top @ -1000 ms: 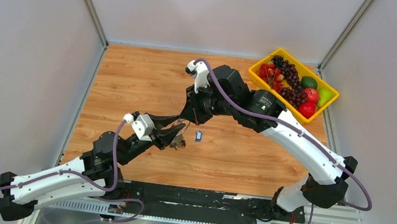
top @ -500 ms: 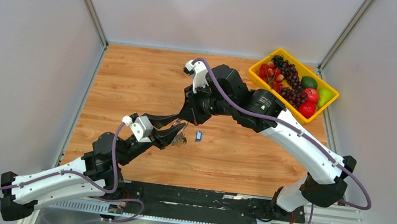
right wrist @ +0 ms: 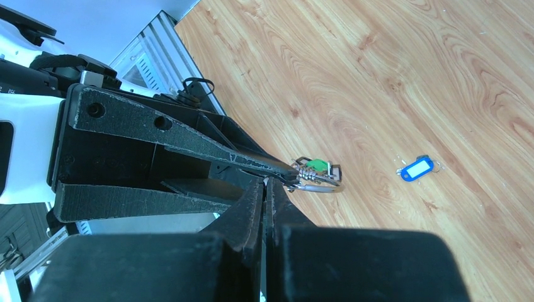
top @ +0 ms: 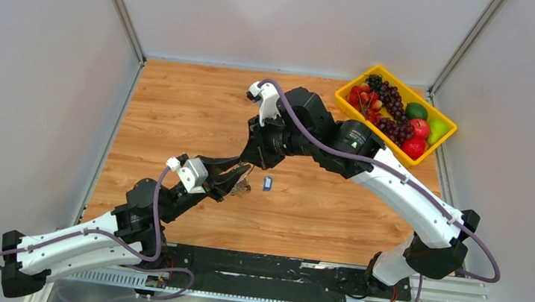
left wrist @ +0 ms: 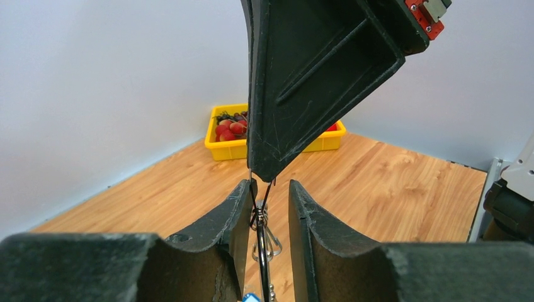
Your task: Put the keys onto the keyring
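Over the wooden tabletop (top: 178, 112), the left gripper (left wrist: 269, 195) is spread, with the keyring (left wrist: 262, 248) and a green-tagged key (right wrist: 320, 166) hung between its fingers. The ring wire is pinched by the right gripper (right wrist: 267, 189). A blue-tagged key (right wrist: 417, 168) is laid on the wood, right of both claws.

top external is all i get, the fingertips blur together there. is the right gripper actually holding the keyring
Observer: Yes, the right wrist view shows the right gripper shut on the keyring wire.
Operator: and the other arm
Observer: The left gripper is open. Its wrist view shows the fingers apart, with the ring hanging in the gap.
Operator: any key on it yet
Observer: A green tag sits against the ring; threaded or not, I cannot tell.
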Robot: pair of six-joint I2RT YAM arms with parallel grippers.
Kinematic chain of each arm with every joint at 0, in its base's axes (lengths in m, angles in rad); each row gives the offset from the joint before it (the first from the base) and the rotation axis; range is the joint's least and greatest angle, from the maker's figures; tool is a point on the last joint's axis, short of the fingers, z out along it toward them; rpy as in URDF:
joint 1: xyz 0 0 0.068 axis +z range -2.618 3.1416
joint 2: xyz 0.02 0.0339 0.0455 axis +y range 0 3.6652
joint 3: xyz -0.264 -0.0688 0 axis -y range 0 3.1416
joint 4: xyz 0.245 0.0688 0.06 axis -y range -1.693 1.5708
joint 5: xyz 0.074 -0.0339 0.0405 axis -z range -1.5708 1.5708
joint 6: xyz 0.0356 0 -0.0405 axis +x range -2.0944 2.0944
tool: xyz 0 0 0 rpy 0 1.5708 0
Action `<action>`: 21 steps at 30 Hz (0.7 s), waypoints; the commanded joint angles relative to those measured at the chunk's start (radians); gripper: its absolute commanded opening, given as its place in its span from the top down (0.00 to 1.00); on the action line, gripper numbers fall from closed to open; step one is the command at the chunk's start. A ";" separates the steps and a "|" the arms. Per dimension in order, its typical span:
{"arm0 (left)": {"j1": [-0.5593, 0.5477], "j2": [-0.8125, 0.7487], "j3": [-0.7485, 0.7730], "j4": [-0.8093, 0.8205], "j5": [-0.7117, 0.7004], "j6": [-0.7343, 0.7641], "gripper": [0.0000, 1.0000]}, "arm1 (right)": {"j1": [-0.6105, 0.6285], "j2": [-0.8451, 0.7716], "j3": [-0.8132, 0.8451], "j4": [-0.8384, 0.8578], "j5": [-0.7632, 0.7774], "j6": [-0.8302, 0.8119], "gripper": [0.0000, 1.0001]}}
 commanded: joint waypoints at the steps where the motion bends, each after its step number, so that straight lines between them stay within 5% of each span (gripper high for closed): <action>1: -0.004 -0.004 -0.002 0.020 0.023 0.009 0.65 | 0.008 0.001 0.055 0.025 -0.012 0.017 1.00; 21: -0.005 -0.021 -0.001 -0.007 -0.006 0.009 0.60 | 0.021 0.012 0.073 0.021 -0.007 0.018 1.00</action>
